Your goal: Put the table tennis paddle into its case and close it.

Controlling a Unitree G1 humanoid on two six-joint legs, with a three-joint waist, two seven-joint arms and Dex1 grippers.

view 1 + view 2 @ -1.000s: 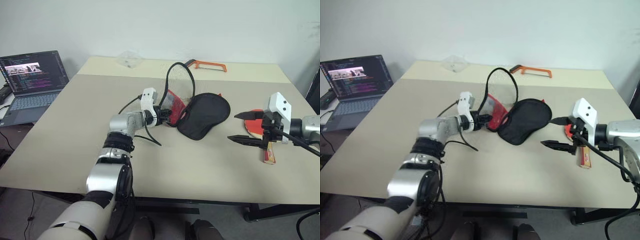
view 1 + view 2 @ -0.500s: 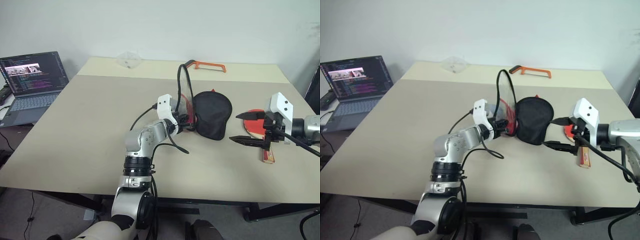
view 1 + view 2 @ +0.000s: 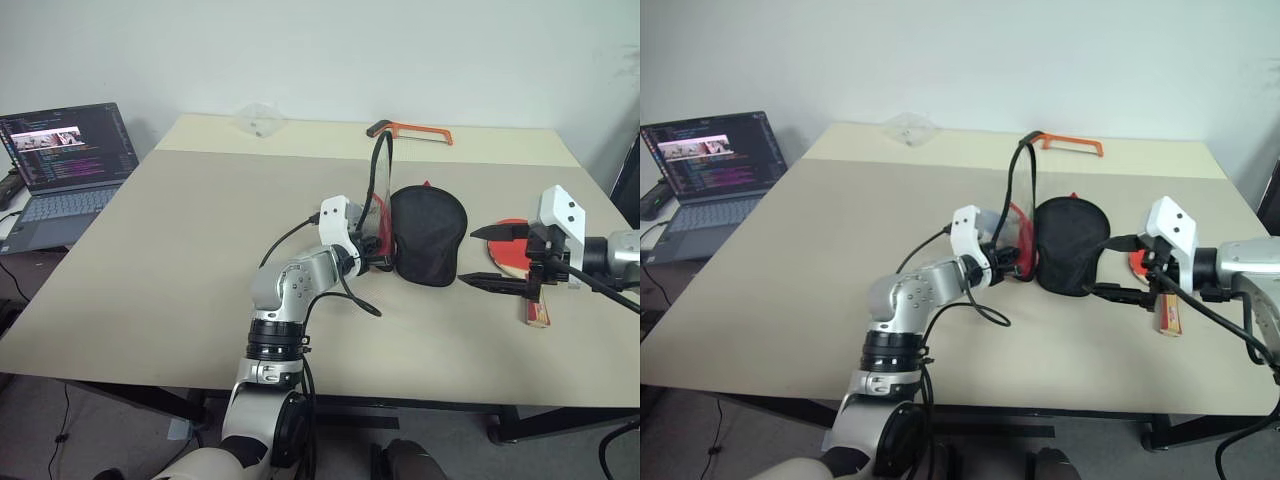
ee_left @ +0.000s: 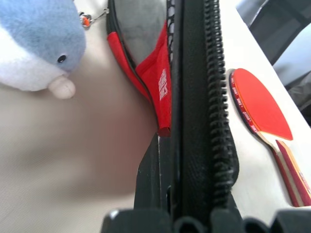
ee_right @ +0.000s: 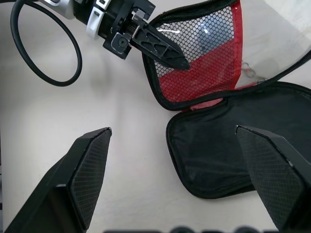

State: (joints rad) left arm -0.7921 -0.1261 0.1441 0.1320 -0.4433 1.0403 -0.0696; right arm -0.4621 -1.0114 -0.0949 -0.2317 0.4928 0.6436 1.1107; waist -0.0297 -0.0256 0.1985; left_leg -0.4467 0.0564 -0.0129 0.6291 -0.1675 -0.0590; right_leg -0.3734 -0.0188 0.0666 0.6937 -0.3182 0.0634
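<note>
The left gripper [image 3: 378,258] is fully closed, its fingers pinching the zippered edge of the case [image 3: 425,238] at the near rim of the opening. The case lies unzipped at the middle of the table [image 3: 160,260]: the black half faces the right arm, and the red half with the mesh pocket (seen in the right wrist view [image 5: 204,53]) is raised beside the left fingers. The black zippered rim of the raised half rises from the case.

The right gripper [image 3: 495,257] hovers above the table with its fingers spread wide, holding nothing and pointing toward the open mouth of the case.

The table tennis paddle [image 3: 520,262] lies flat on the table, red face up, under and just behind the right gripper, its handle pointing toward the near table edge. It is outside the case and apart from it.

An orange hacksaw [image 3: 412,131] lies at the far table edge. A laptop [image 3: 60,160] sits open beyond the left side of the table. A plush toy [image 4: 36,46] lies beside the case.
</note>
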